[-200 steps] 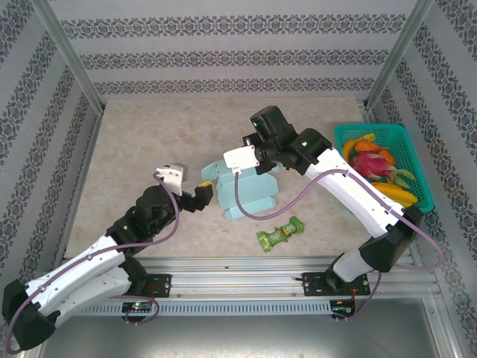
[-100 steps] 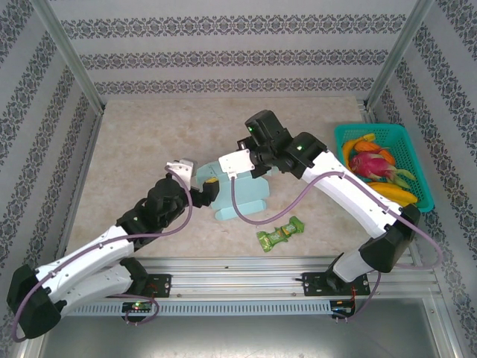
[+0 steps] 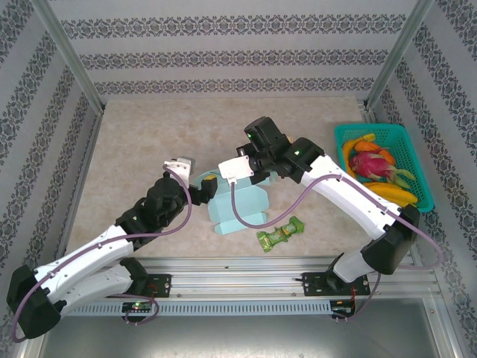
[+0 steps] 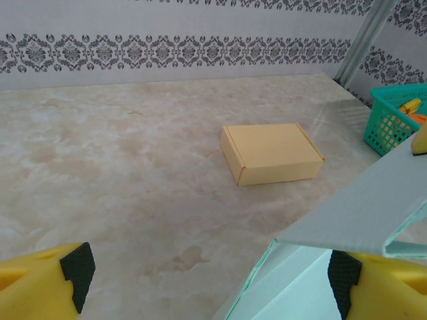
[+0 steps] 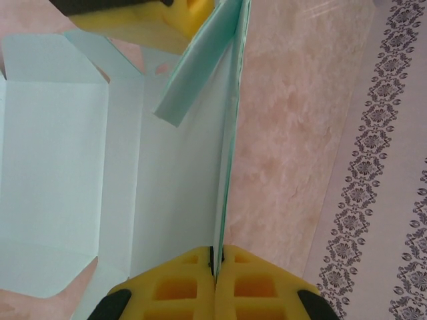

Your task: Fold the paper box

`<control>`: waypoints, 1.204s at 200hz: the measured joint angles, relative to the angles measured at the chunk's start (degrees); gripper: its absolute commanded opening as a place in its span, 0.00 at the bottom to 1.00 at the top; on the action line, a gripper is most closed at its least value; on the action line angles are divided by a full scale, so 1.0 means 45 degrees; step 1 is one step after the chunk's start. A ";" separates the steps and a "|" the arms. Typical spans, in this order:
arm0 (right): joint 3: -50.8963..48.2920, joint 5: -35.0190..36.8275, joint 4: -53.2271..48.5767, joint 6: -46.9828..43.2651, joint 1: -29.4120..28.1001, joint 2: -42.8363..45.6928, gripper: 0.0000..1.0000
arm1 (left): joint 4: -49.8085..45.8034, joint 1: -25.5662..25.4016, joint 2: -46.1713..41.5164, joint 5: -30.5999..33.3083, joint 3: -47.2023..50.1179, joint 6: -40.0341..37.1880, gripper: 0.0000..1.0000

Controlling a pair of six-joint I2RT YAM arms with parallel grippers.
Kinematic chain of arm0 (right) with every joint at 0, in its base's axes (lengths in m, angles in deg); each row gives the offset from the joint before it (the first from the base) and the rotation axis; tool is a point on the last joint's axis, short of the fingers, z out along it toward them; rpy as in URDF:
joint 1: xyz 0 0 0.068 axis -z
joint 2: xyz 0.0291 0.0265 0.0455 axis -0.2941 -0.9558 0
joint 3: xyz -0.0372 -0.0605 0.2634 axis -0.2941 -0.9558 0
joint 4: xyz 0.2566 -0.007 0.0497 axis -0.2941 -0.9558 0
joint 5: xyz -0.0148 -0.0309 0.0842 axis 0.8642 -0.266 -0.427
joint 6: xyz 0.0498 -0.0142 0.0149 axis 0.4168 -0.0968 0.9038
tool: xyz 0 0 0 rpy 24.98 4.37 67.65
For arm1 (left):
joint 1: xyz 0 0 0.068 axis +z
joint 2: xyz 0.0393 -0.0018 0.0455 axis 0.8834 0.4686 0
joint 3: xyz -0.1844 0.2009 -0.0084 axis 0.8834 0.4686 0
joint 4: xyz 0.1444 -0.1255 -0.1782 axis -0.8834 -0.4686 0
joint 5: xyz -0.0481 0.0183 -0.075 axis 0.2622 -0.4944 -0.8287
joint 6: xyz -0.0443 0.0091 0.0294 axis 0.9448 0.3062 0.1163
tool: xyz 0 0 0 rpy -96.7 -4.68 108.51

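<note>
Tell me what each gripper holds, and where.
Right gripper pinches the pale blue paper box by an upright panel's edge; left gripper is open, holding nothing.

Paper box (image 3: 246, 207) at frame centre; snack packet (image 3: 280, 234) just below it, slightly right; basket (image 3: 370, 128) at right edge, fruit (image 3: 369, 162) inside.

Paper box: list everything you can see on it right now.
The paper box is thin, pale mint-blue card, matte and unprinted, and it is only half formed. A flat base panel with creased flaps hangs above the marble-look table. One side wall stands upright and a smaller flap tilts inward. The box hangs over mid-table, toward the near edge. The right gripper is shut on the upright wall's edge. The left gripper is open around a raised panel, with one finger apparently against it.
</note>
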 measured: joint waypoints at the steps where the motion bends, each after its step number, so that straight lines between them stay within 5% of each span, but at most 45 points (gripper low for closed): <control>1: -0.0010 -0.0010 0.0010 0.0005 0.0000 0.0000 0.00 | 0.0005 0.0000 0.0000 0.0005 0.0000 0.0005 0.92; 112: -0.0855 -0.0529 0.0767 0.1540 0.0447 0.0175 0.00 | 0.0063 -0.0092 0.0413 0.0957 0.0097 0.0529 0.93; 185: -0.1112 -0.0903 0.0481 0.2030 0.1593 -0.0850 0.00 | 0.1039 -0.0092 -0.2671 -0.0325 0.3337 0.1307 0.93; 241: -0.1122 -0.1263 0.0476 0.2409 0.1783 -0.1054 0.00 | 0.2011 -0.0092 -0.1452 -0.1321 0.4556 0.1972 0.93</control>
